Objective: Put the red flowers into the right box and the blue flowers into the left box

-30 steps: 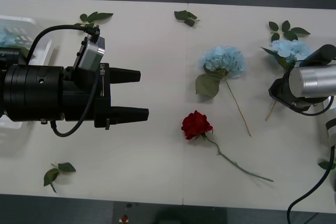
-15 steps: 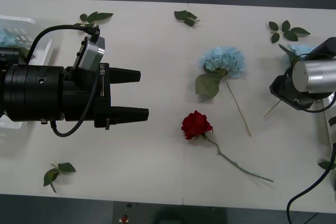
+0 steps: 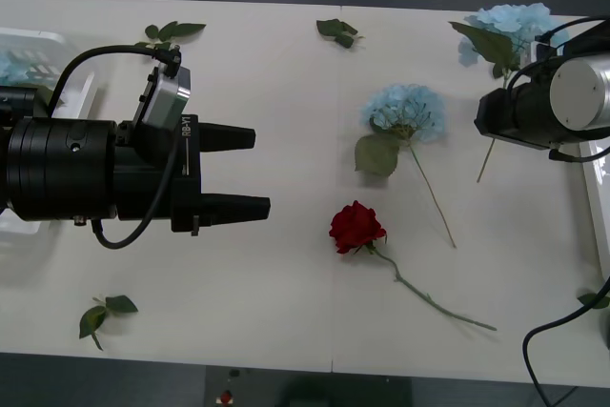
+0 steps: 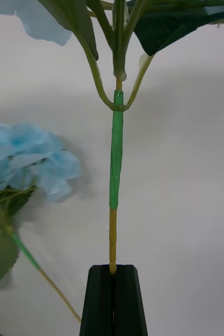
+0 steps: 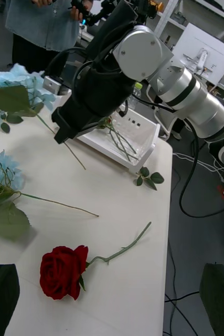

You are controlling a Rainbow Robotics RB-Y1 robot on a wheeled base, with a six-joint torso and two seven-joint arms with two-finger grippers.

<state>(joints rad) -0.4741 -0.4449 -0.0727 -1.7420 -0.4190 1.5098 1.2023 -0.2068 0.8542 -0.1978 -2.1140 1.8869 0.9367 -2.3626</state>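
Note:
My right gripper (image 3: 488,123) is shut on the thin stem (image 4: 115,152) of a blue flower (image 3: 515,21), held above the table's far right. The black fingers (image 4: 102,299) pinch the stem's bare middle. A second blue flower (image 3: 408,110) lies on the table mid-right, and a red flower (image 3: 356,226) with a long stem lies in front of it. My left gripper (image 3: 255,171) hovers open over the table's left half, pointing toward the rose (image 5: 63,272). The left box (image 3: 59,43) at the far left holds blue flowers (image 3: 11,66). The right box (image 3: 599,199) sits at the right edge, with green stems lying in it (image 5: 119,140).
Loose green leaf sprigs lie at the far left (image 3: 172,30), far middle (image 3: 338,32), near left (image 3: 103,314) and near right edge (image 3: 599,299). The white table's front edge runs close below the rose's stem.
The right gripper has lifted its blue flower off the table and carried it toward the far edge, head swinging up. The left arm has stayed still.

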